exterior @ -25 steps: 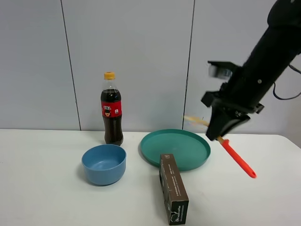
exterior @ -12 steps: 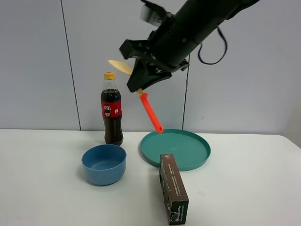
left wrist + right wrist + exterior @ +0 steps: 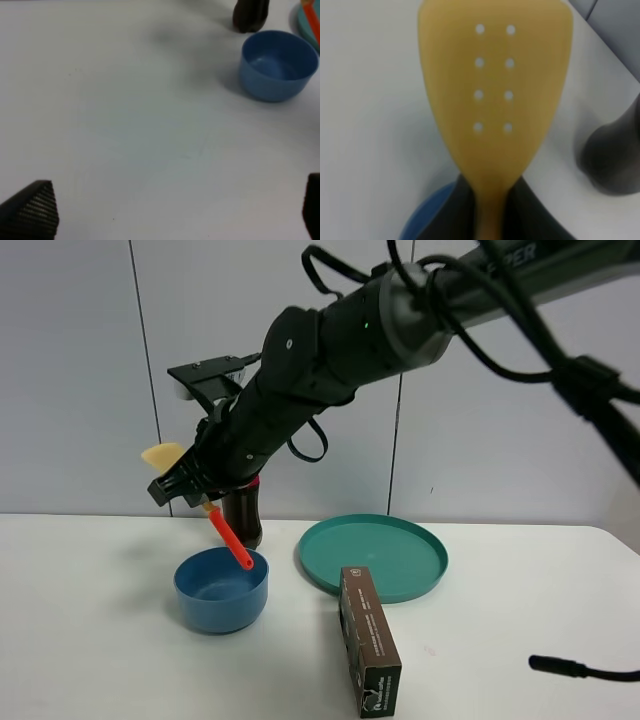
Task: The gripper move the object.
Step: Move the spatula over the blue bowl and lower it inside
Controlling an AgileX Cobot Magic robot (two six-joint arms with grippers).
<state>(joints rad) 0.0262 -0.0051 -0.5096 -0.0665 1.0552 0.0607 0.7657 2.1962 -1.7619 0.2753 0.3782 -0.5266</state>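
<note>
Transport step: right pincer [image 3: 203, 498] clamped on the spatula [image 3: 231, 541], tilted, handle tip just above the blue bowl [image 3: 221, 592] (left pincer [image 3: 172, 210] wide apart, empty). Next likely needs a controlled lowering, then release.

Over the bowl [image 3: 221, 588], left of centre on the tabletop [image 3: 90, 640], hangs the spatula [image 3: 230, 545]; a bottle [image 3: 245, 522] stands behind the bowl, a plate [image 3: 372, 555] to its right, a box [image 3: 368, 640] before the plate.
</note>
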